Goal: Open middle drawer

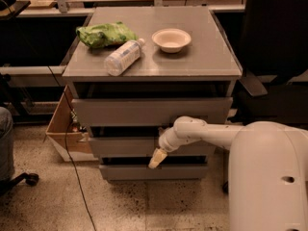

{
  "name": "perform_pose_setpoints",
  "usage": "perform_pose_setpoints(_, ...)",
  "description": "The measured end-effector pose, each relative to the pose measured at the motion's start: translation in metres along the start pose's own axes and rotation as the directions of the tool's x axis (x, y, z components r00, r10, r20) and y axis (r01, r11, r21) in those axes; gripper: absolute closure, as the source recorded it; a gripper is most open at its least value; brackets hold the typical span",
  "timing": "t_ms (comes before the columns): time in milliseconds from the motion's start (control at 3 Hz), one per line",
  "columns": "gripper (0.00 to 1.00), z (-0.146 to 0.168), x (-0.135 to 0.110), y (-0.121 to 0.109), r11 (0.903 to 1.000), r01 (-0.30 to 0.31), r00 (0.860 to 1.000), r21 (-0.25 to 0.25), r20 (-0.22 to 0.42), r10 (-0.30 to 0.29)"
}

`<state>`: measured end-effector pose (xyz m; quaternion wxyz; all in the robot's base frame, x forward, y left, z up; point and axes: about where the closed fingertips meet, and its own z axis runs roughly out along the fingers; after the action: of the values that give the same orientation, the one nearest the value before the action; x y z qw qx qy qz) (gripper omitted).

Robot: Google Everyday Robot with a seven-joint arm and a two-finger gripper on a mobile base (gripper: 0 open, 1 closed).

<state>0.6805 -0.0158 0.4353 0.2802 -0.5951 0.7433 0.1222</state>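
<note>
The middle drawer [120,147] sits in the centre of the cabinet [211,57], with its long axis from 9 to 3 o'clock. Your gripper [158,158] hangs at its lower edge, so the front lies at 12 o'clock from it. If the gripper is spread or closed, you cannot tell.
</note>
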Motion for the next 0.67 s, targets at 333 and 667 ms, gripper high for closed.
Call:
perform_pose_setpoints(333,0.15,0.008,0.009,0.012,0.9996,0.003,1.0,-0.029,-0.015,-0.004)
perform_pose_setpoints(667,0.38,0.006,0.017,0.029,0.9983,0.014,1.0,-0.057,-0.018,-0.015)
